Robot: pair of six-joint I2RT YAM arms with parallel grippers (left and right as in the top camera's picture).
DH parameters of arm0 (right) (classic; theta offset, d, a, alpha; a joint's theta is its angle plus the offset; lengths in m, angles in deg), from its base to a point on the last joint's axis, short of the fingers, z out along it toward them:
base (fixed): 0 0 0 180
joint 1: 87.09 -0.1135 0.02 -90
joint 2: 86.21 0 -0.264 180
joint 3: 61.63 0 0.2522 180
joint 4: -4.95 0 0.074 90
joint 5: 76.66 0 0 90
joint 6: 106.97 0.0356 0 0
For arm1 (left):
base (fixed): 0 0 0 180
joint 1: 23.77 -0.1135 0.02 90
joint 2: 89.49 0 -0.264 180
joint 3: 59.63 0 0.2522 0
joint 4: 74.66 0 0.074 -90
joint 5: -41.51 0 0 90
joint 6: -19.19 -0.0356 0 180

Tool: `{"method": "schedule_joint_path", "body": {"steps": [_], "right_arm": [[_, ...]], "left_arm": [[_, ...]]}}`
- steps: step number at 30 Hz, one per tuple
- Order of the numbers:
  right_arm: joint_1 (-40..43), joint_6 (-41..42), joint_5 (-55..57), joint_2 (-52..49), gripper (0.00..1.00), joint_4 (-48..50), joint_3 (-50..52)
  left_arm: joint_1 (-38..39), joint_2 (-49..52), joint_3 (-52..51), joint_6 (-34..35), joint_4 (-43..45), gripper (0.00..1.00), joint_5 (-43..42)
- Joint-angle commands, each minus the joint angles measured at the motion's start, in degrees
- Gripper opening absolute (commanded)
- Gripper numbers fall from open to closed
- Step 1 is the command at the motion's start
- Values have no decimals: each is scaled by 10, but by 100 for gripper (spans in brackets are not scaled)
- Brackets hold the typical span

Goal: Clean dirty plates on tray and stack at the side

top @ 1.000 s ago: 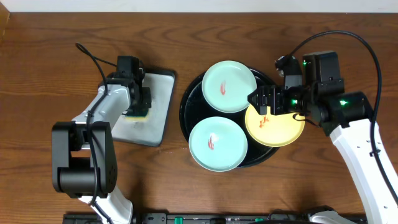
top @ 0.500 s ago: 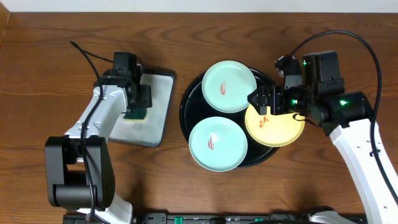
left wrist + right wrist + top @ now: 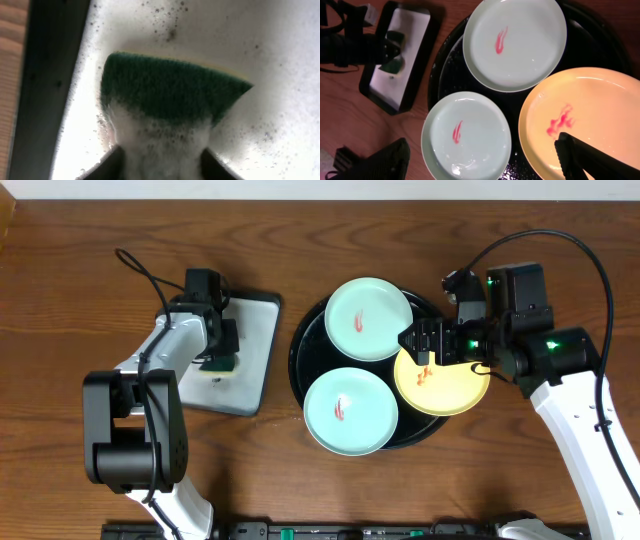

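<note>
Three plates lie on the round black tray [image 3: 298, 360]: a mint plate [image 3: 368, 318] at the back, a mint plate [image 3: 350, 411] at the front and a yellow plate [image 3: 443, 380] at the right, overhanging the rim. Each has a red smear. My right gripper [image 3: 425, 348] hovers open and empty over the yellow plate's left edge; the right wrist view shows its fingers [image 3: 480, 160] spread wide above the front mint plate [image 3: 466, 136] and yellow plate [image 3: 590, 115]. My left gripper [image 3: 218, 352] is closing on a foamy green sponge [image 3: 170, 87].
The sponge rests in a rectangular white tray [image 3: 255, 350] with a dark rim, left of the black tray, with soapy water in it [image 3: 280, 75]. Bare wood tabletop [image 3: 80, 300] lies all around. A cable loops above the left arm.
The left arm has shifted slightly over the white tray with the sponge in its jaws. The right arm and the plates have not moved.
</note>
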Motion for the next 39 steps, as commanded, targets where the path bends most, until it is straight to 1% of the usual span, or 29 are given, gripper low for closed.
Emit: {"method": "schedule_joint_path", "body": {"steps": [1,2,3,6,11,15,20,24,29,31,34,39], "right_arm": [[-3,-3,1,1,92,0,-11],[-3,-3,1,1,92,0,-11],[-3,-3,1,1,92,0,-11],[-3,-3,1,1,92,-1,-11],[-3,-3,1,1,91,0,-11],[-3,-32,9,0,87,2,-11],[-8,-33,45,-25,81,-5,-11],[-9,-33,64,-73,76,17,-11],[-8,-32,74,-155,72,68,-17],[-8,-28,74,-192,69,91,-24],[-9,-15,75,-243,63,146,-28],[-11,9,73,-318,57,221,-28]], "left_arm": [[-3,18,-10,4,-2,14,-34],[-3,18,-10,4,-2,8,-34],[-3,18,-10,4,-3,8,-35],[-2,17,-9,4,-9,7,-35],[-2,-2,8,3,-48,7,-34],[-2,-27,14,4,-54,8,-34],[-2,-24,13,2,-57,7,-34],[-2,-40,36,2,-88,7,-42],[4,-79,96,2,-127,7,-110],[14,-96,113,3,-123,7,-146],[37,-106,126,7,-100,8,-178],[89,-101,126,42,-59,8,-180]]}}
